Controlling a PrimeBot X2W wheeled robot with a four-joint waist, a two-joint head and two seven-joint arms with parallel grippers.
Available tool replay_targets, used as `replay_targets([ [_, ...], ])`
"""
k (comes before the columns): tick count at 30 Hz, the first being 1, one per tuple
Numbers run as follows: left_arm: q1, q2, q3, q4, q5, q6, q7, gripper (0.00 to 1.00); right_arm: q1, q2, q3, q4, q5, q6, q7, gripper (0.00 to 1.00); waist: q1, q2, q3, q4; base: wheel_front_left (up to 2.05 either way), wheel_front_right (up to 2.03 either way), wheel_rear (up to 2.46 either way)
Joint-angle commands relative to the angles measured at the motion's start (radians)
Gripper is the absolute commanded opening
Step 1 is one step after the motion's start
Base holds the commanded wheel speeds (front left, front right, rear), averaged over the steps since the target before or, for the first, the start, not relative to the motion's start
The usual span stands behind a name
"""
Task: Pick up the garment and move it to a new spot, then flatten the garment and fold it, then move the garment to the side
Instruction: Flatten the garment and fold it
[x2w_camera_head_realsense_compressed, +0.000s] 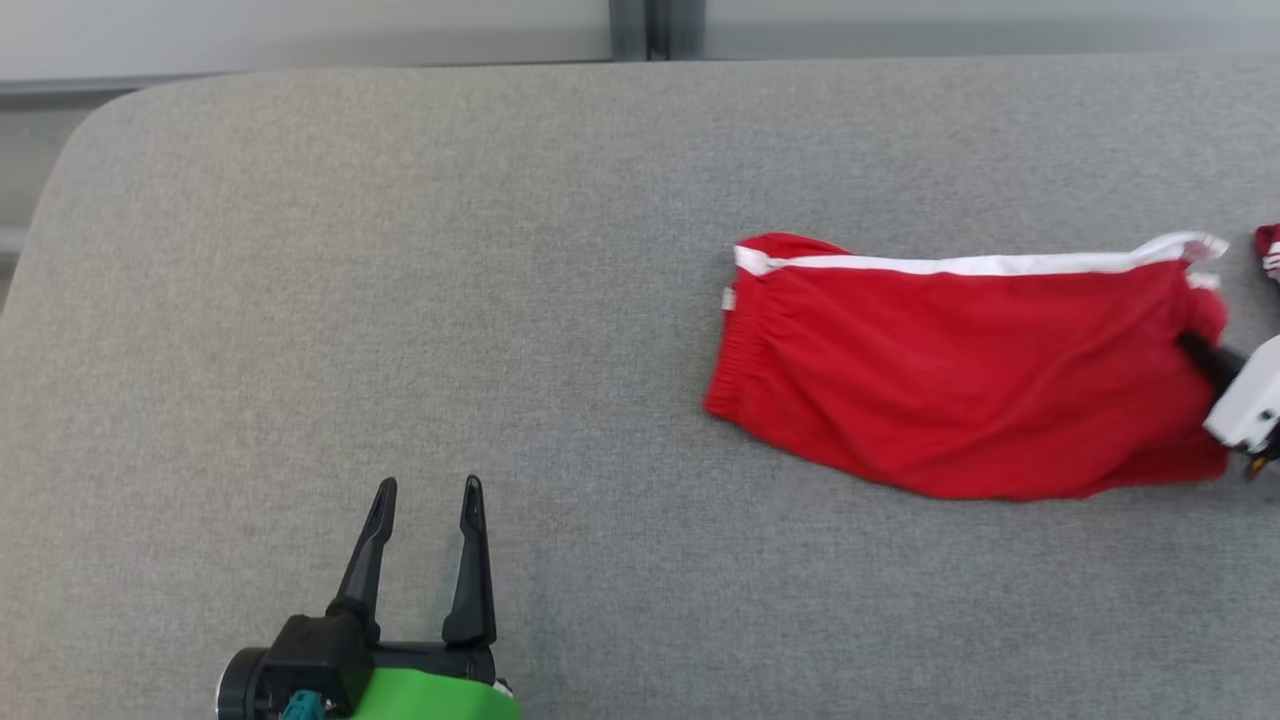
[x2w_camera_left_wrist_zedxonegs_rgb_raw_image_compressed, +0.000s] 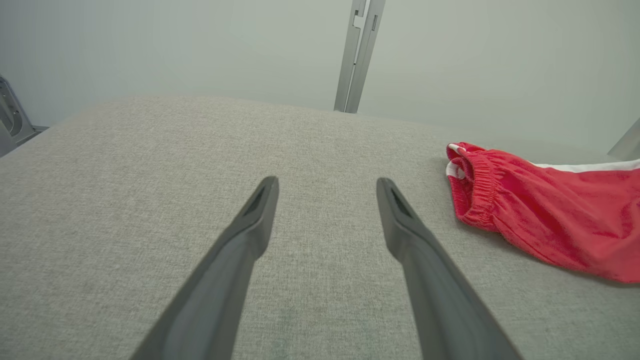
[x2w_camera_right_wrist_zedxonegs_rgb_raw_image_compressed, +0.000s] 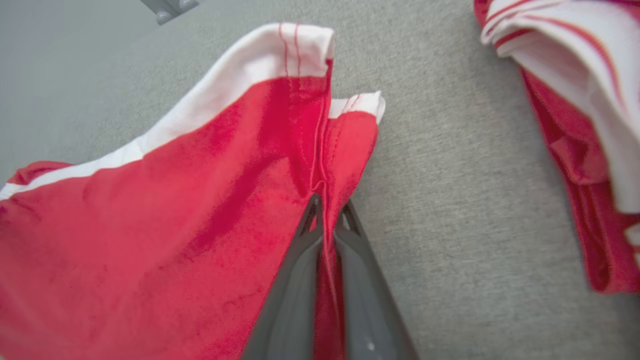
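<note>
The garment (x2w_camera_head_realsense_compressed: 960, 375) is a pair of red shorts with a white side stripe, lying folded on the right part of the grey surface, waistband toward the left. Its waistband end (x2w_camera_left_wrist_zedxonegs_rgb_raw_image_compressed: 475, 185) shows at the right of the left wrist view. My right gripper (x2w_camera_head_realsense_compressed: 1195, 350) is at the garment's right edge, shut on the red cloth near the hem; the right wrist view has the fabric (x2w_camera_right_wrist_zedxonegs_rgb_raw_image_compressed: 200, 210) pinched between the two dark fingers (x2w_camera_right_wrist_zedxonegs_rgb_raw_image_compressed: 295, 280). My left gripper (x2w_camera_head_realsense_compressed: 428, 490) rests open at the lower left, well away from the garment, nothing between its fingers (x2w_camera_left_wrist_zedxonegs_rgb_raw_image_compressed: 250, 220).
Another red and white piece of clothing (x2w_camera_right_wrist_zedxonegs_rgb_raw_image_compressed: 575, 100) lies just right of the garment, at the head view's right edge (x2w_camera_head_realsense_compressed: 1268, 245). The grey padded surface (x2w_camera_head_realsense_compressed: 400, 300) has a rounded far-left corner. A pale wall with a metal post (x2w_camera_left_wrist_zedxonegs_rgb_raw_image_compressed: 357, 50) stands behind it.
</note>
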Motion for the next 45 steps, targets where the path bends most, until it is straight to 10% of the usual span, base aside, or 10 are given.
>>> replay_targets([
  [1,0.021,0.003,0.000,-0.004,-0.007,-0.002,-0.003,1.00,-0.015,-0.024,-0.018,-0.012,0.010,-0.001,0.007,0.00,0.0000,0.0000,-0.039,-0.030,0.00,0.00,0.00],
  [10,0.039,0.003,-0.028,-0.015,-0.048,0.020,-0.003,1.00,-0.043,-0.044,-0.063,-0.233,-0.017,-0.001,0.176,0.00,0.0000,0.0000,-0.030,-0.012,0.00,0.00,0.00],
  [23,-0.045,0.003,-0.067,0.018,-0.037,0.018,-0.003,1.00,-0.045,0.416,-0.103,-0.356,-0.361,-0.001,0.361,0.00,0.0000,0.0000,0.025,0.021,0.00,0.00,0.00],
  [34,-0.040,0.003,-0.096,0.040,-0.057,0.026,-0.003,1.00,-0.017,0.542,-0.258,-0.377,-0.544,-0.001,0.379,0.00,0.0000,0.0000,0.014,0.034,0.00,0.00,0.00],
  [36,-0.044,0.003,-0.103,0.044,-0.060,0.026,-0.003,1.00,-0.019,0.550,-0.274,-0.372,-0.564,-0.001,0.370,0.27,0.0000,0.0000,0.012,0.033,0.00,0.00,0.00],
  [37,-0.046,0.003,-0.108,0.046,-0.061,0.025,-0.003,1.00,-0.023,0.553,-0.278,-0.370,-0.572,-0.001,0.359,0.85,0.0000,0.0000,0.011,0.033,0.00,0.00,0.00],
  [38,-0.048,0.003,-0.111,0.048,-0.060,0.023,-0.003,1.00,-0.025,0.555,-0.282,-0.367,-0.577,-0.001,0.352,1.00,0.0000,0.0000,0.010,0.033,0.00,0.00,0.00],
  [45,-0.044,0.003,-0.112,0.058,-0.054,0.014,-0.003,1.00,-0.028,0.562,-0.189,-0.374,-0.464,-0.001,0.255,1.00,0.0000,0.0000,-0.007,0.025,0.00,0.00,0.00],
])
